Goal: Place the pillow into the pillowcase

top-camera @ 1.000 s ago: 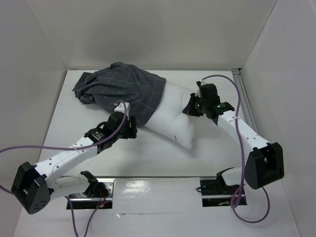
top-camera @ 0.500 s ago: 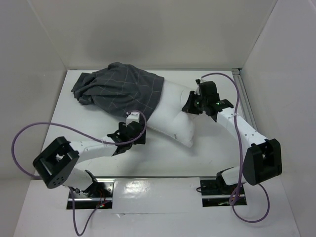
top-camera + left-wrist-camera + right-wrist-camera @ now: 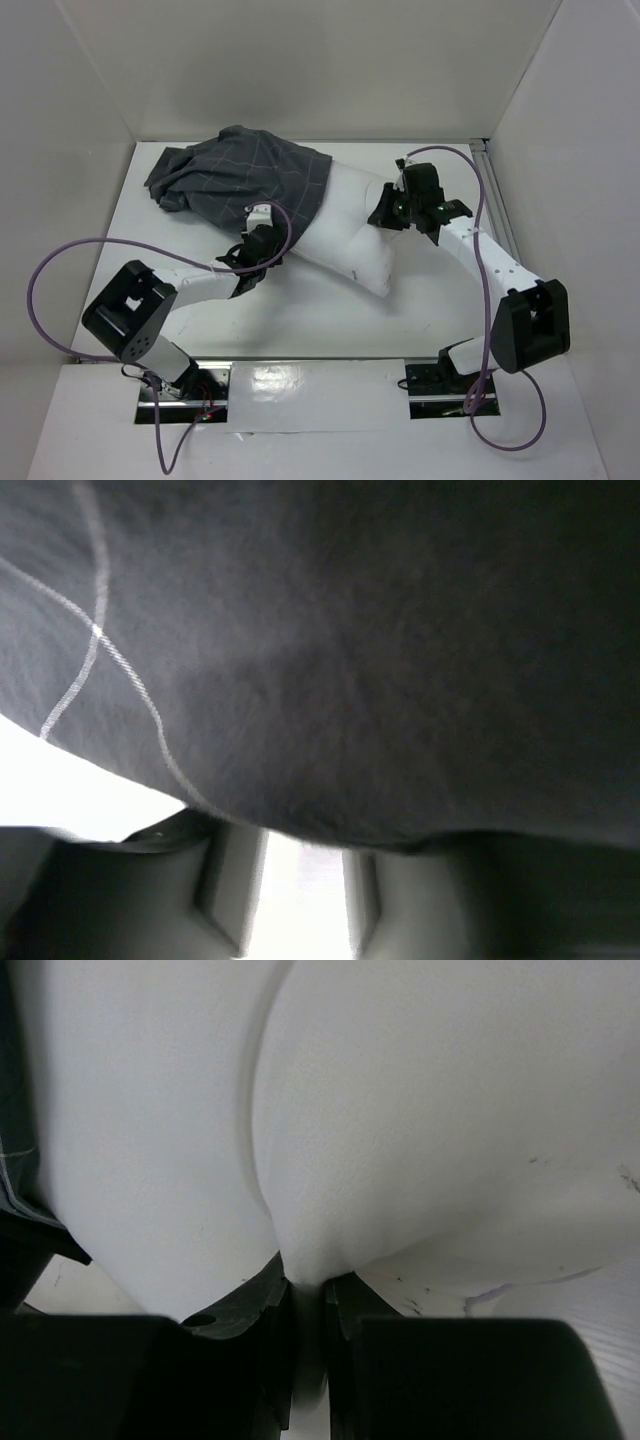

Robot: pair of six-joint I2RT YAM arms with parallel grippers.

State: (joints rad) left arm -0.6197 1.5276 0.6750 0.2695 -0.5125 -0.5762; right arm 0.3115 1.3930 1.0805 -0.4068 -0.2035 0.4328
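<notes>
- Lying on the flat white desk [image 3: 300, 315]: one puffy white stuffed rectangular pillow [image 3: 352, 240], its left end covered by one limp charcoal-grey fabric pillowcase [image 3: 240, 180] with a thin light grid, its right half showing bare.
- Reaching in from the near edge: two arms, one gripper each.
- Pinching a fold at the pillow's right edge between nearly closed fingers: right gripper [image 3: 386, 212].
- Pressing against the pillowcase's near hem, cloth draping over the fingertips: left gripper [image 3: 265, 238]; gripping or merely touching, not possible to tell.
</notes>
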